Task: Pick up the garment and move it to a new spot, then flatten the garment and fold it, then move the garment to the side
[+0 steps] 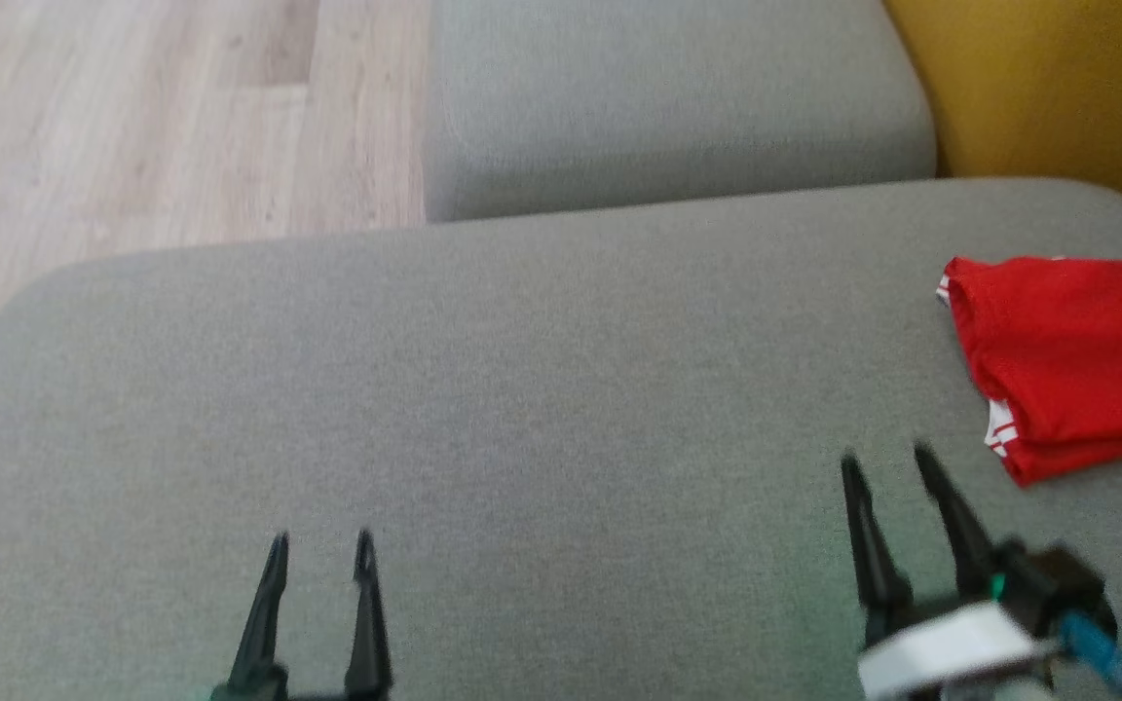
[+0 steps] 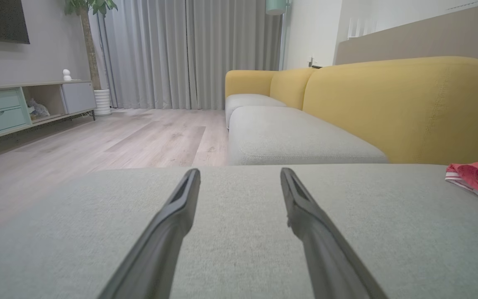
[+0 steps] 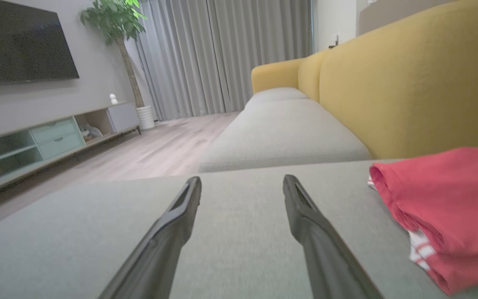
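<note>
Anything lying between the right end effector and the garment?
No. In the head view, only bare cushion separates the right end effector from the garment.

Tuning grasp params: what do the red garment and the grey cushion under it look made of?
The red garment: likely thin jersey-type cloth, matte; it lies in soft folded layers with white striped trim at the edges. The grey cushion: seemingly woven upholstery fabric over padding, matte; fine flecked texture, rounded corners.
</note>
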Robot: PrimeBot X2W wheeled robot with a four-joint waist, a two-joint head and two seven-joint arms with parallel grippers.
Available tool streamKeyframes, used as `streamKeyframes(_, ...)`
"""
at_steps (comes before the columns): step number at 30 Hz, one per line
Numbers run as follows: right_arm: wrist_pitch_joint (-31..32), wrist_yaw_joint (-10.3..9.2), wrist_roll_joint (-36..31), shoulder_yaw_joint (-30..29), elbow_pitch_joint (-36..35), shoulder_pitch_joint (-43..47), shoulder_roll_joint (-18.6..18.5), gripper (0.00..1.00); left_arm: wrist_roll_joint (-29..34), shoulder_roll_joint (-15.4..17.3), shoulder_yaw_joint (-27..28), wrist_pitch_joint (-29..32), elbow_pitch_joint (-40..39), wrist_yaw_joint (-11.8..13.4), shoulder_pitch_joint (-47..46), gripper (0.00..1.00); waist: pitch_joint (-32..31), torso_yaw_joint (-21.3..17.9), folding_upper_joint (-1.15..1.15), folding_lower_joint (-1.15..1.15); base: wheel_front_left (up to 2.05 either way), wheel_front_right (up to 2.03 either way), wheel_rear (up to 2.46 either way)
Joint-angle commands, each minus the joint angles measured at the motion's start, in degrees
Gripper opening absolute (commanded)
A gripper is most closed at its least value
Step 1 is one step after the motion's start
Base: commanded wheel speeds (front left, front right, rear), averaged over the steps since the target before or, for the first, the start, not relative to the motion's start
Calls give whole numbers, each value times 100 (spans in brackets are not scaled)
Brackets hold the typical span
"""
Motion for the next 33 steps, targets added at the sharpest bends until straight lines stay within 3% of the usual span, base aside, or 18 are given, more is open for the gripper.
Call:
streamKeyframes(1,-59,-4,-180,79,-153,144,-8,100,27,-36,269,-36,-194,27,44,100,-193,111,0,1,0,0,0)
streamKeyframes(20,-60,-4,-475,149,72,558,128,100,-61,-36,523,-36,-4,95,474,100,-528,43,0,1,0,0,0)
streamKeyframes(21,1,0,-428,12,235,730,144,0,-95,4,315,1,180,57,634,0,-529,43,0,1,0,0,0)
streamKeyframes(25,15,0,-396,22,566,876,147,0,-130,2,291,5,498,50,682,0,-527,40,0,2,0,0,0)
streamKeyframes(33,115,0,183,-29,534,773,115,0,-702,33,364,103,499,-43,552,0,-472,44,0,2,0,0,0)
